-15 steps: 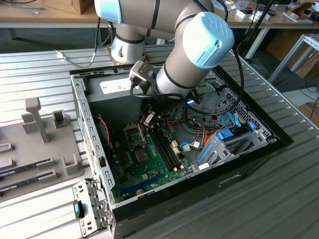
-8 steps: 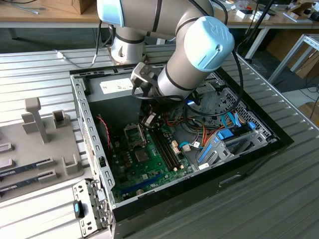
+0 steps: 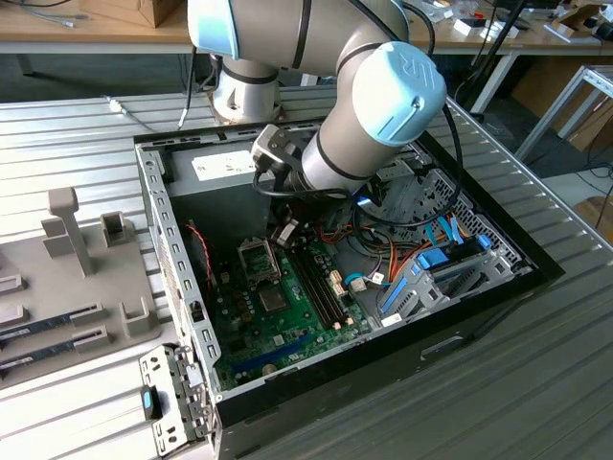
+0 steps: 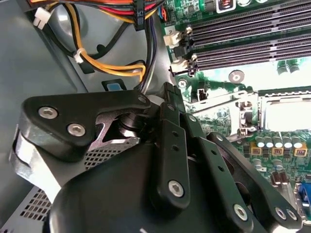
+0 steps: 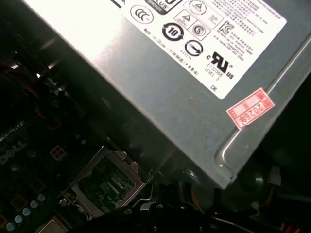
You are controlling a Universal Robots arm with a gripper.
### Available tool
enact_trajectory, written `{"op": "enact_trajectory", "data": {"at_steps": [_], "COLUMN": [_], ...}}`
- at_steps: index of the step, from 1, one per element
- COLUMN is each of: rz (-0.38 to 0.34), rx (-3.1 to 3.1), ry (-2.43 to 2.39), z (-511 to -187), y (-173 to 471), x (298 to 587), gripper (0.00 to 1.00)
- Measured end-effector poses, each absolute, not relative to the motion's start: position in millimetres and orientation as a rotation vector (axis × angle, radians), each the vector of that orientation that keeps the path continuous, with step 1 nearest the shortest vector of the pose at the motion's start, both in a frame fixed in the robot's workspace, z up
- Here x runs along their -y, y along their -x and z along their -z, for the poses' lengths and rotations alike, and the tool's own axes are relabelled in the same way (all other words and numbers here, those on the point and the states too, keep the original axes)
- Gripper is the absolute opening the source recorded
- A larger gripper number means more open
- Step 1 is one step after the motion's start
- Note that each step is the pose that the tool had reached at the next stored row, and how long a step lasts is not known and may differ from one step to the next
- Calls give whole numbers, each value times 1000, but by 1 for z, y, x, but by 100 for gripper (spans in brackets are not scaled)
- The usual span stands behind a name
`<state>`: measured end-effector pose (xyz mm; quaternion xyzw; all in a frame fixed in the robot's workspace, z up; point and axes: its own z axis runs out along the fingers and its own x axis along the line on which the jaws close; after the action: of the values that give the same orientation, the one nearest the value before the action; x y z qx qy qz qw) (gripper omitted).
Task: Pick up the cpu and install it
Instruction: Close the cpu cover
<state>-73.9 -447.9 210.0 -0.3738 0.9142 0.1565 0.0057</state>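
Gripper (image 3: 283, 233) closed, empty, inside PC case (image 3: 484, 316) btwn power supply (image 5: 160, 73) & socket (image 3: 259, 259)

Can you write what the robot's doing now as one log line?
arm: reaching into case | gripper: low over motherboard, beside socket

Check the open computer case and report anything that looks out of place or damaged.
Nothing stands out as damaged. The CPU socket on the motherboard sits open, its frame exposed, with the gripper low beside it. Cables are tied in bundles.
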Motion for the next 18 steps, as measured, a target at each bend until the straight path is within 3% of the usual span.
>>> {"op": "enact_trajectory", "data": {"at_steps": [18], "rz": [-522], "rx": [-2848], "ry": [1167], "z": [-207], "y": [81], "x": [449], "gripper": [11]}}
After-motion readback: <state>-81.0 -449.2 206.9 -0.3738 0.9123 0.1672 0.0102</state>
